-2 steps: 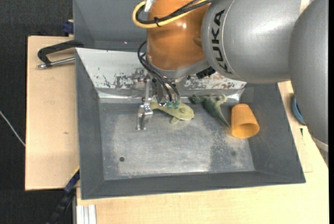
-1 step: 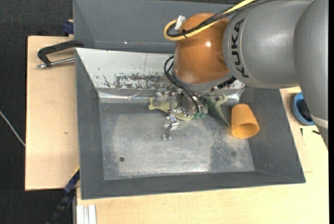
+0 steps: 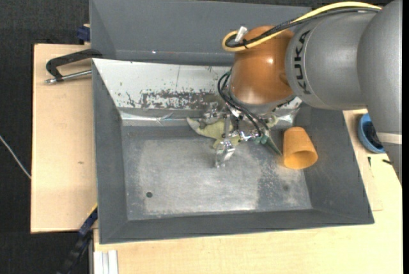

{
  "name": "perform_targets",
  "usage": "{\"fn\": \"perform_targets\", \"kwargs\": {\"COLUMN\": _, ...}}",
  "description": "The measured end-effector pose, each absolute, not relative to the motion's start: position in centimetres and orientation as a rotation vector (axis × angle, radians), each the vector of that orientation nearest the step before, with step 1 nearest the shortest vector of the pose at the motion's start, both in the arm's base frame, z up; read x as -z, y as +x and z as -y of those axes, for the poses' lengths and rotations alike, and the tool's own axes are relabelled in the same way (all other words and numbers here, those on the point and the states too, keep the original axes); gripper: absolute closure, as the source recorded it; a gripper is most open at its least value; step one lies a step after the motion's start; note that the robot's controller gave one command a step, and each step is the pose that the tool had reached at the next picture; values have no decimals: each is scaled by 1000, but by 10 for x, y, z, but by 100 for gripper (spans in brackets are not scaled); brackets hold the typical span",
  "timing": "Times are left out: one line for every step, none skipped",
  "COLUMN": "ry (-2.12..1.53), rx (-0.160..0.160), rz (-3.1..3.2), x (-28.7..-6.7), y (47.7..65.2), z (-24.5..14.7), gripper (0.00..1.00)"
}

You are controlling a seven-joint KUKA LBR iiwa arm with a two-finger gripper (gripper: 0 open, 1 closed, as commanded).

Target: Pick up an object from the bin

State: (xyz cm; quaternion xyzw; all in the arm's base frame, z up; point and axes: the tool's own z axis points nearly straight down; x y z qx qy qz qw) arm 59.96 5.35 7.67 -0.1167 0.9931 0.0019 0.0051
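Where the jaws hang: bin point(image 3: 160, 190) middle; grip untellable.
Orange cup point(image 3: 299, 148), three o'clock: likely light, stiff; pinch rim.

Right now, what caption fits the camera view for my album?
Robot gripper low in the grey bin, with an orange cup lying close beside it.

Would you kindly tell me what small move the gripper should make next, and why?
Probably a short shift toward the back wall, onto the pale yellowish piece. The gripper appears to be over bare bin floor just in front of it, while the orange cup lies farther off to the view's right.
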Motion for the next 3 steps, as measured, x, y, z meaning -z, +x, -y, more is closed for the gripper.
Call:
{"fn": "perform_targets", "kwargs": {"ry": -370, "rx": -6, "rz": -3104, "x": -81, "y": 601, "z": -57, "gripper": 100}}
{"fn": "perform_targets", "kwargs": {"ry": -468, "rx": -2, "rz": -3090, "x": -243, "y": 596, "z": -79, "gripper": 100}}
{"fn": "perform_targets", "kwargs": {"ry": -620, "rx": 1, "rz": -3067, "x": -302, "y": 561, "z": -61, "gripper": 100}}
